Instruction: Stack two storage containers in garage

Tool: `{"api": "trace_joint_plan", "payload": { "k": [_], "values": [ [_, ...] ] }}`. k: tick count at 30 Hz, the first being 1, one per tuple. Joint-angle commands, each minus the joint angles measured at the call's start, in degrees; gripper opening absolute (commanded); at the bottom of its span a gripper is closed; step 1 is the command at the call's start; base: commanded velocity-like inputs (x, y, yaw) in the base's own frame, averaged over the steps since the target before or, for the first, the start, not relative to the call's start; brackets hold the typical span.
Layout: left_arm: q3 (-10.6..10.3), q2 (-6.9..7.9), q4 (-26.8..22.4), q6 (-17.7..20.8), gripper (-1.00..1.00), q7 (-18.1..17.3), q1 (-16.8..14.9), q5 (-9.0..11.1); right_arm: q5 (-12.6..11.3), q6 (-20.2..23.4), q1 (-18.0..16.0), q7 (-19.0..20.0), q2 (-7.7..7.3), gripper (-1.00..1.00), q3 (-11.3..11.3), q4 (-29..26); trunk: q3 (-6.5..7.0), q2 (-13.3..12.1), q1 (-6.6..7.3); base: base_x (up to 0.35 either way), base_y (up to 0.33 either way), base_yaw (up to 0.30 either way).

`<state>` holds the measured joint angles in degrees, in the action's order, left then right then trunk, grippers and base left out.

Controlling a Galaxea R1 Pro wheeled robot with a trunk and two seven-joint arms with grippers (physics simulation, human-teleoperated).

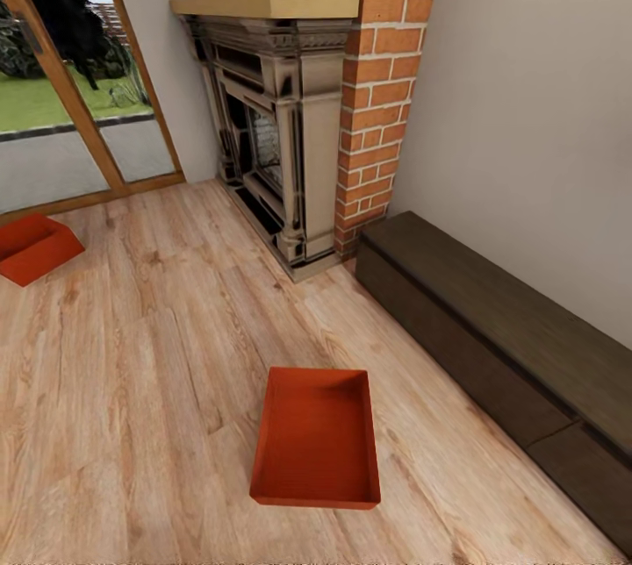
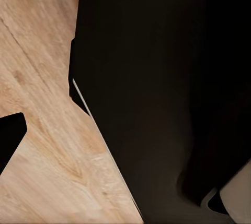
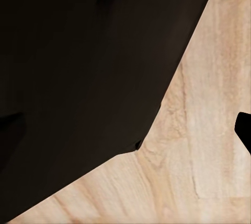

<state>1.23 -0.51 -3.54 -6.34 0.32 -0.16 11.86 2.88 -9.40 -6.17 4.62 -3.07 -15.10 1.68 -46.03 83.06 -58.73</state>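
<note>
On the light wood-plank floor (image 1: 158, 354) of the living room, one orange-red storage container (image 1: 318, 436) lies open side up close in front of the robot, near the bottom of the head view, its long side running roughly away from the camera. The second container (image 1: 33, 246) sits well apart from it, off to the left by the glass door (image 1: 61, 109), cut by the picture's edge. A brick fireplace (image 1: 298, 118) with a pale mantel stands ahead in the corner, and a long dark low bench (image 1: 509, 337) runs along the beige wall to the right of the near container, close to it but not touching. Both wrist views look down at the planks past large black shapes that seem to be parts of the robot's own body; small dark slivers at the edges may be fingertips, but I cannot tell whether either gripper is open or closed, and nothing orange appears there, so neither seems to have hold of a container. I judge the task to be at its very start: the approach to the first bin, with both bins not yet lifted. The next move would call for bringing the arms forward and down over the near container and setting a gripper on one of its thin walls.
</note>
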Motion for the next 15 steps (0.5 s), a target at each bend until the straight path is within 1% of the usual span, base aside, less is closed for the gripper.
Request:
{"api": "trace_joint_plan", "payload": {
  "k": [1, 15],
  "values": [
    [0.1, -0.02, 0.0, -0.2, 1.0, 0.0, 0.0, 0.2, 0.3, -0.4, -0.1, 0.1, -0.01, 1.0, 0.1, 0.2, -0.13, 0.0, 0.0, 0.0, 0.0, 0.0],
    [0.1, -0.02, 0.0, -0.2, 1.0, 0.0, 0.0, 0.3, 0.3, -0.4, -0.1, 0.1, -0.01, 1.0, 0.1, 0.2, -1.41, 0.0, 0.0, 0.0, 0.0, 0.0]
  ]
}}
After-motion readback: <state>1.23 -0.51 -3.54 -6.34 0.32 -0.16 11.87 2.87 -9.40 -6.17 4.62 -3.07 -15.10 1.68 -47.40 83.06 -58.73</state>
